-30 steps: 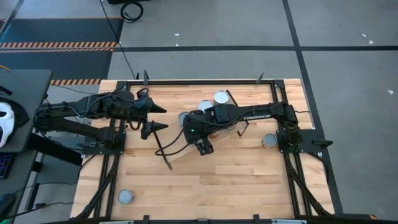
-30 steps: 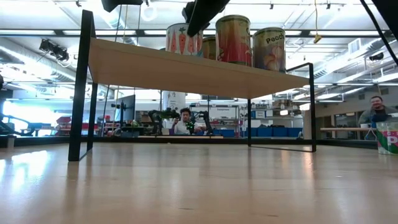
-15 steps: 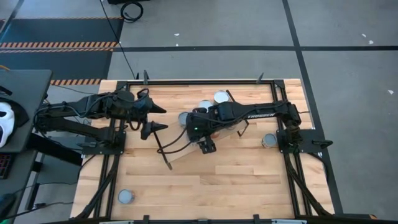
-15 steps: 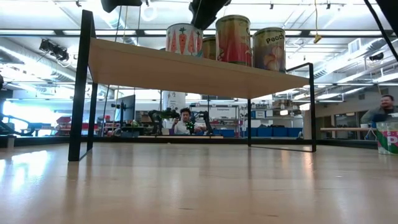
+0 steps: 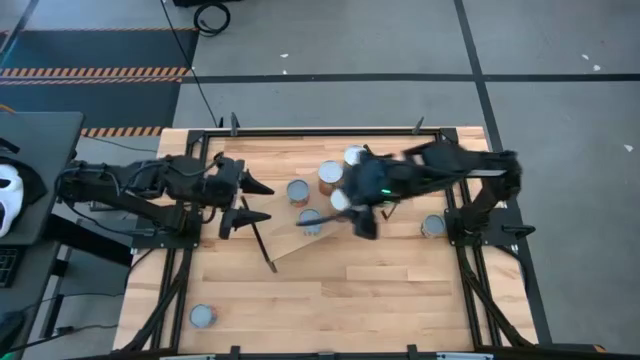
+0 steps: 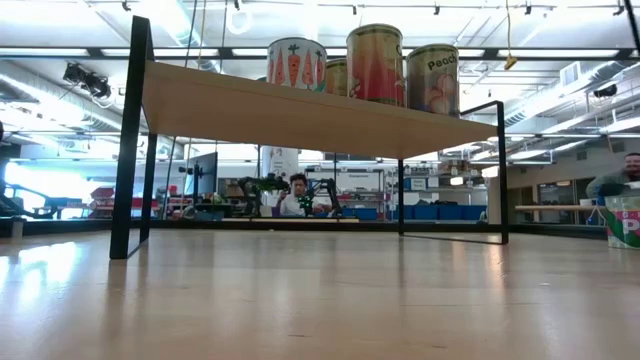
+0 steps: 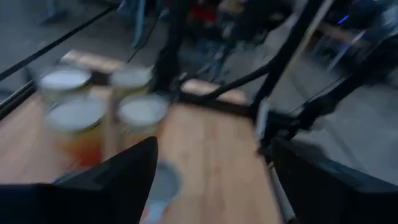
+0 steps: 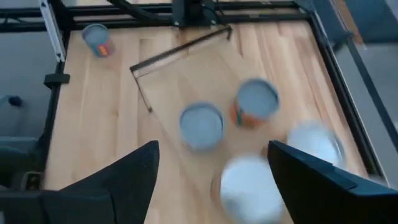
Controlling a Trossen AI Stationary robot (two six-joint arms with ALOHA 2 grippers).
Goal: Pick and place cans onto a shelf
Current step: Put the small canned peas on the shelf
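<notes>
L arm, dark six-joint, reaches in from the table's left edge, elbow bent, forearm roughly level w/ the table's mid-line. Its dark two-finger left gripper point(image 5: 256, 202) points right, fingers spread apart, nothing between them; same wide gap in left wrist view point(image 7: 211, 180). R arm, dark, folds from its base at the right edge back toward table centre, blurred. Dark two-finger right gripper point(image 5: 362, 222) sits centre-right, fingers apart, empty; also in right wrist view point(image 8: 211, 180).

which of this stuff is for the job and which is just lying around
Job: shelf, cans on it, loose can right of it, second loose can off alone.
Lying about: white mask, coiled cable.
</notes>
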